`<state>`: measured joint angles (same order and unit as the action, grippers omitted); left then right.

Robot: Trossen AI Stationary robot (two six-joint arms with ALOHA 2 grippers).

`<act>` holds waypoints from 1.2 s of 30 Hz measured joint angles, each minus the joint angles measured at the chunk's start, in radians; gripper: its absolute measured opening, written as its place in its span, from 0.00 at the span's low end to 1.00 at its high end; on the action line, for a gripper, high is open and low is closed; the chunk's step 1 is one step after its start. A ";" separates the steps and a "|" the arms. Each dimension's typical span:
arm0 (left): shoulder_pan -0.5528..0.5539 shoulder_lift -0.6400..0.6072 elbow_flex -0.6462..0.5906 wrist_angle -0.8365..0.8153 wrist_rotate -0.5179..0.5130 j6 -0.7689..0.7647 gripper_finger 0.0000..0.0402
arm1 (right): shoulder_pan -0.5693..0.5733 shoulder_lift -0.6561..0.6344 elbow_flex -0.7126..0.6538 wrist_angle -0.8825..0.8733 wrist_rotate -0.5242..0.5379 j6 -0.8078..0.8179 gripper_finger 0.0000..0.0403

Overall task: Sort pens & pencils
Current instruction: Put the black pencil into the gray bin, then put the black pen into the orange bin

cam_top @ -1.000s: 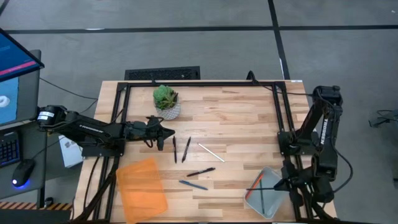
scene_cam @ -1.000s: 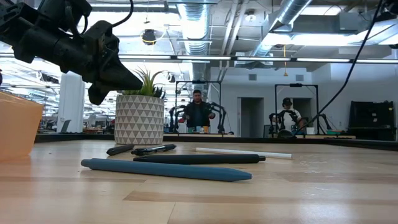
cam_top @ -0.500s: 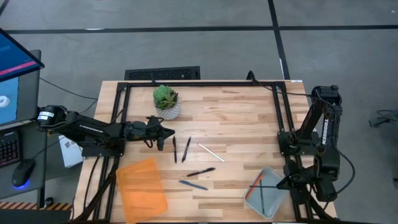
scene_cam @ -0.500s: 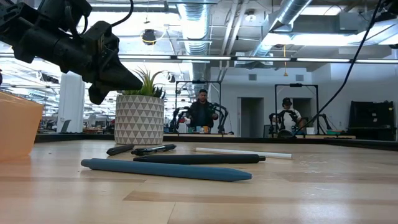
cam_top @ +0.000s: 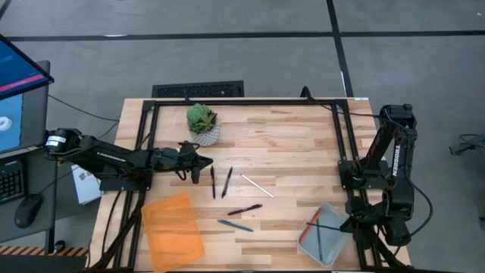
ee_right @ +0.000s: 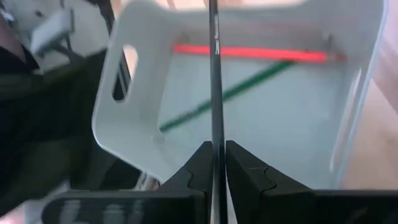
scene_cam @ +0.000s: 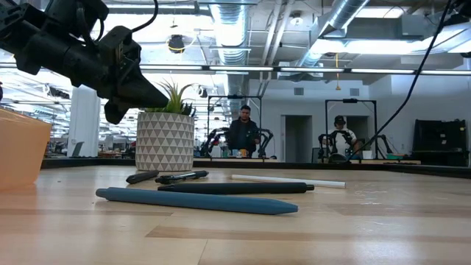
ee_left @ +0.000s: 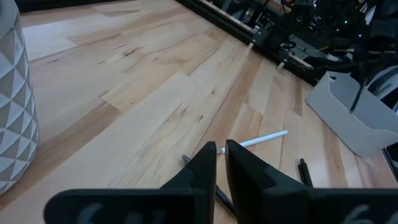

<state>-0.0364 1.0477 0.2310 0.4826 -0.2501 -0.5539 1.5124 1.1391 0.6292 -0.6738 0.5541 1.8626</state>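
Little has changed on the surface [cam_top: 303, 144] since a second ago: the right pincer [ee_right: 216, 163] has shifted slightly at the white bin [cam_top: 327, 233] in the near right corner, and the person far behind in the low view has moved a little. That pincer has a thin dark pencil [ee_right: 214, 74] between its fingertips, standing over the bin, where an orange pencil [ee_right: 249, 52] and a green pencil [ee_right: 224, 96] lie crossed. The left pincer [cam_top: 206, 161], clenched and empty, hovers beside the potted plant [cam_top: 202, 121]. Left of centre, just right of it, lie two black pens [cam_top: 220, 182], a white pencil [cam_top: 258, 186], another black pen [cam_top: 244, 209] and a blue pen [cam_top: 236, 225]; an orange bin [cam_top: 173, 230] sits near left.
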 joint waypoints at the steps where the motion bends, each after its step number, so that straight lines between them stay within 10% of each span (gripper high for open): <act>1: 0.000 0.000 0.000 0.000 0.000 0.000 0.06 | 0.000 0.000 0.000 0.000 -0.008 0.000 0.16; 27: 0.000 0.000 0.000 0.001 0.000 0.004 0.06 | 0.039 0.038 0.000 -0.162 0.059 0.067 0.17; 36: 0.000 0.000 0.000 0.007 0.000 0.005 0.06 | -0.145 0.045 0.000 -0.094 0.335 -0.255 0.17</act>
<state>-0.0363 1.0477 0.2310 0.4893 -0.2501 -0.5485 1.3675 1.1839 0.6289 -0.7677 0.8894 1.6075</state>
